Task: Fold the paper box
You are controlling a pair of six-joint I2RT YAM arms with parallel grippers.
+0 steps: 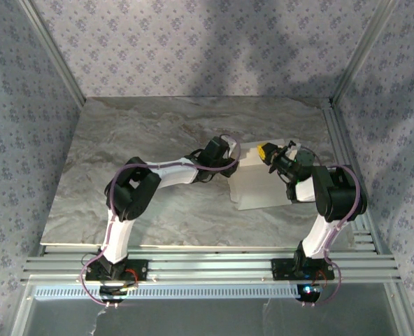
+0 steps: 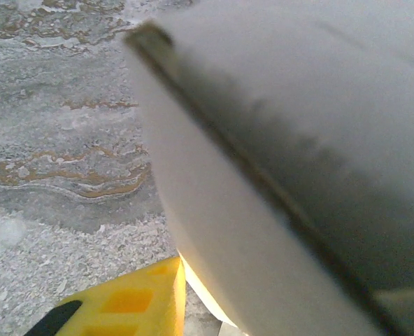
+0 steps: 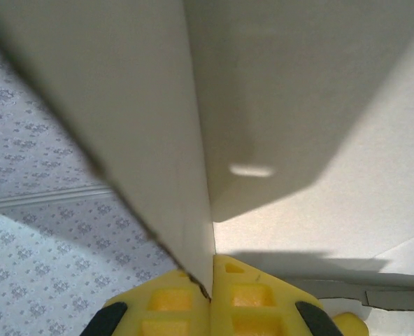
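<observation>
Top view: box (image 1: 263,189) centre-right, on bench (image 1: 123,154). Thin card judged light, springy. Its raised edge is clamped by right hand (image 3: 212,278). Left hand (image 1: 228,166), at box's left edge, is partly open; whether it is closing cannot be told. Best gripped near creases.

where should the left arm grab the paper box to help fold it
Likely the thin free edge of the raised panel of the paper box, approached from the box's left side so the card sits between the jaws. That panel appears to stand up off the table, leaving room on both faces, and the right end effector is shut on another panel.
</observation>
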